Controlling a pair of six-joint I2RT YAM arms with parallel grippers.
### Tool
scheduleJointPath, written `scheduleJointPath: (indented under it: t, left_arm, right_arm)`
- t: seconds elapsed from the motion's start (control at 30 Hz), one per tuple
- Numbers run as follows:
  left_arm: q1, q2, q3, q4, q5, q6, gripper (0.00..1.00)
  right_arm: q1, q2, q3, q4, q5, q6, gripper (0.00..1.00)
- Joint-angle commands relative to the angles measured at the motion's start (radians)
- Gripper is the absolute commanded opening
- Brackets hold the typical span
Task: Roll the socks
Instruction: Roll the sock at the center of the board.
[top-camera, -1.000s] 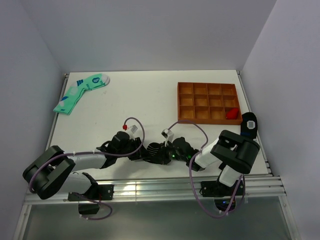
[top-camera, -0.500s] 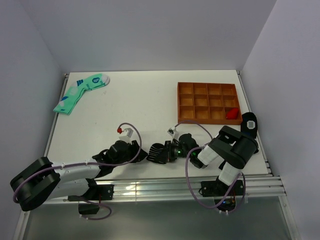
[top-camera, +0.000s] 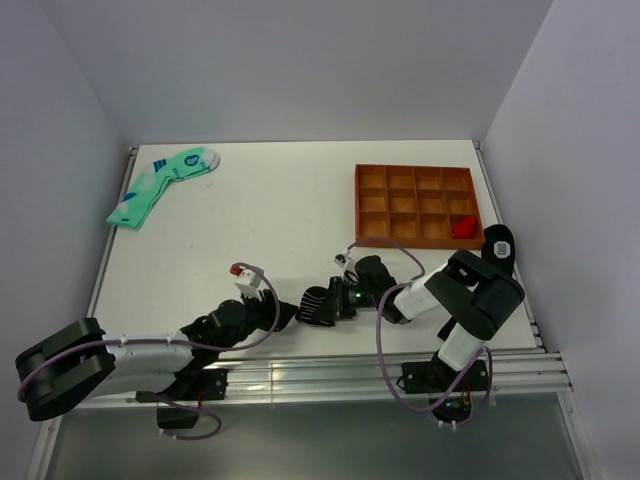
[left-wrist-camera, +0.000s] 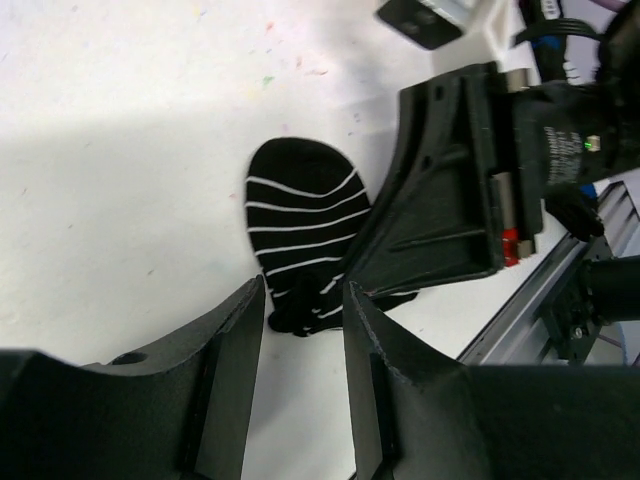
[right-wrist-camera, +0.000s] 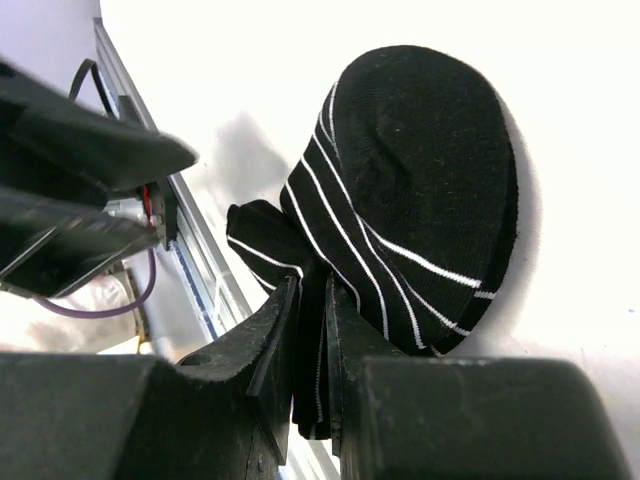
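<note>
- Item: socks (top-camera: 318, 303). Black knit with thin white stripes, bunched into one flat lump on the table (top-camera: 270, 220). They lie nearer my bases than the tray (top-camera: 416, 167), off its near left corner and apart from it.
- Handling, as I judge it: light, soft and limp. With no stiffness to push against, they will fold and slump rather than shift as one piece. The knit should hold well against my pads, and nothing here is fragile. The risk is layers slipping apart and the roll loosening.
- Where to hold, as I judge it: at a doubled edge, through all the layers. On the rounded end only the top layer would lift.
- Right gripper (right-wrist-camera: 312, 290): closed on the socks, pinching a gathered fold at their edge. The rounded striped end spreads flat beyond my fingertips.
- Left gripper (left-wrist-camera: 303, 292): jaws apart, holding nothing, on the side of the socks away from the tray. The narrow end of the socks sits at the mouth of the gap. Whether it touches my fingertips I cannot tell.
- Relation: the socks lie between my two grippers, which face each other across them.
- Also present: mint socks (top-camera: 160, 185), far across the table from the tray. A red piece (top-camera: 463, 228) sits in the tray's near right cell.
</note>
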Motion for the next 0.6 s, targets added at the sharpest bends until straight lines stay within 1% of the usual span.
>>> scheduleJointPath:
  t: [0.0, 0.17, 0.3, 0.4, 0.57]
  left_arm:
    - [-0.024, 0.029, 0.003, 0.142, -0.035, 0.074, 0.43]
    - [-0.074, 0.089, 0.008, 0.18, -0.087, 0.096, 0.42]
    - [-0.145, 0.147, 0.005, 0.247, -0.136, 0.117, 0.42]
    - [-0.174, 0.202, -0.001, 0.303, -0.153, 0.134, 0.42]
    - [-0.177, 0.287, 0.017, 0.376, -0.145, 0.145, 0.42]
  right_arm:
    - [-0.025, 0.025, -0.019, -0.369, 0.084, -0.065, 0.05]
    - [-0.051, 0.025, 0.012, -0.448, 0.071, -0.073, 0.05]
    - [-0.065, 0.039, 0.024, -0.478, 0.065, -0.076, 0.03]
    - [-0.068, 0.042, 0.03, -0.498, 0.074, -0.085, 0.02]
    - [-0.069, 0.044, 0.033, -0.506, 0.079, -0.094, 0.02]
